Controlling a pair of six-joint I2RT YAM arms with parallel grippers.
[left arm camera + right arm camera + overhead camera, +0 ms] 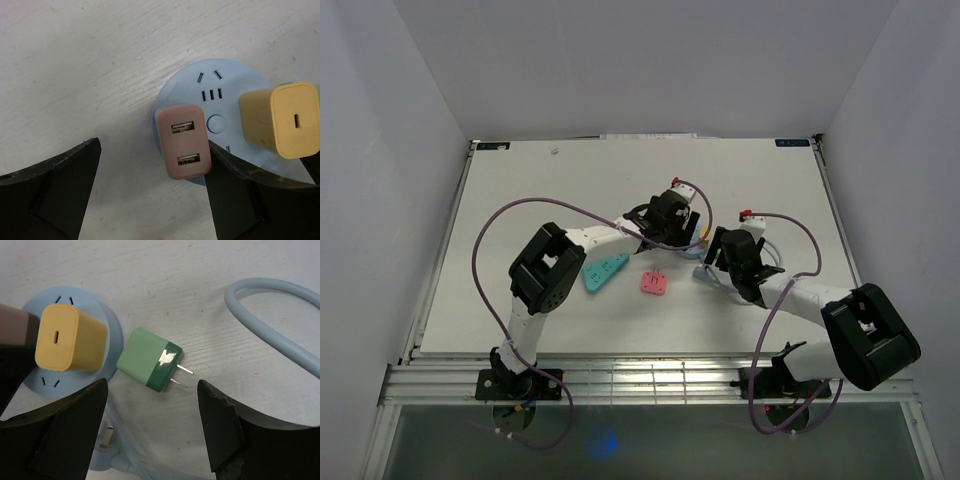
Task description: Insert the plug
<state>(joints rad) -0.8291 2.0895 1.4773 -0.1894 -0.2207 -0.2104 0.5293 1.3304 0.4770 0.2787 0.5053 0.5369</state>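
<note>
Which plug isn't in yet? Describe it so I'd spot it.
Start at the white table and find the round pale-blue socket hub. Right beside its rim lies a green plug on its side. Unlike the yellow charger and pink charger standing in the hub, it is loose, two metal prongs bared.

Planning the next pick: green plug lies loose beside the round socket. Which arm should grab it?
Right. The open right gripper hangs over the green plug, which lies between its fingers, prongs free. The left gripper sits at the pink charger on the round socket.
</note>
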